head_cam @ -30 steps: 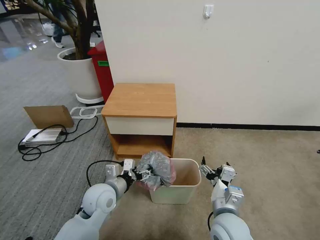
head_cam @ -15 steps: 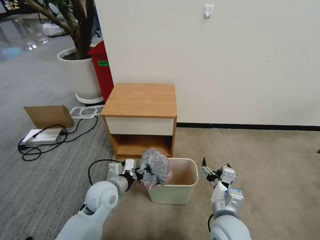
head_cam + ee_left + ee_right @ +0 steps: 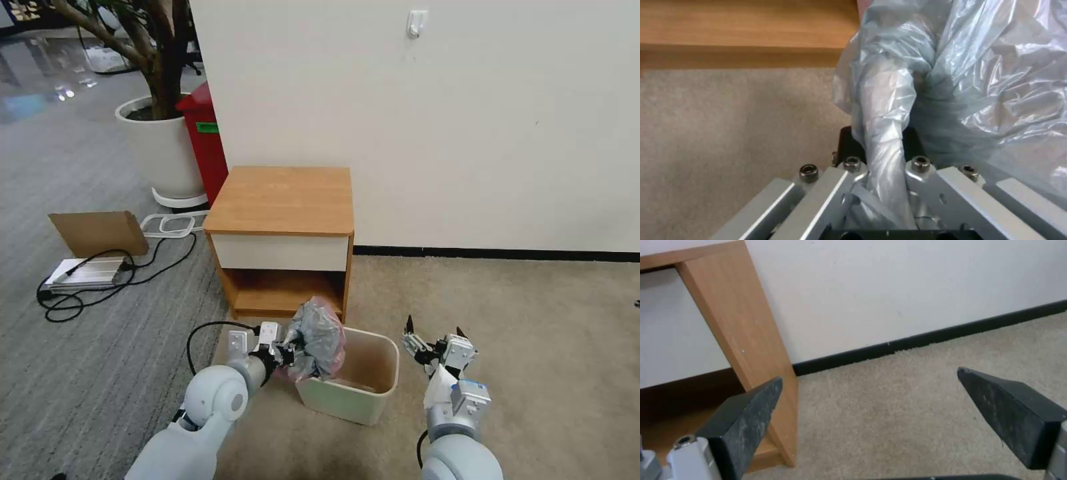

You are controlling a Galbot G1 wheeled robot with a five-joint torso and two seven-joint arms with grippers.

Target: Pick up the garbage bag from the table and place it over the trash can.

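Observation:
The crumpled grey garbage bag (image 3: 319,339) with a pinkish edge hangs over the left rim of the cream trash can (image 3: 360,398), which is upright on the carpet. My left gripper (image 3: 291,351) is shut on a twisted strand of the garbage bag (image 3: 889,140) just left of the can. The right gripper (image 3: 433,331) hovers open to the right of the can, nothing between its fingers (image 3: 746,420). Behind the can stands the wooden table (image 3: 283,199) with its white drawer front; its top is bare.
A white wall runs behind the table with a black baseboard (image 3: 493,254). At the left are a red bin (image 3: 204,140), a white planter (image 3: 160,150), a cardboard piece (image 3: 99,232) and a black cable (image 3: 100,280) on the grey floor. Beige carpet lies open to the right.
The trash can has turned slightly. My left gripper with the bag has shifted right and a little lower against the can's left rim. The right gripper has barely moved.

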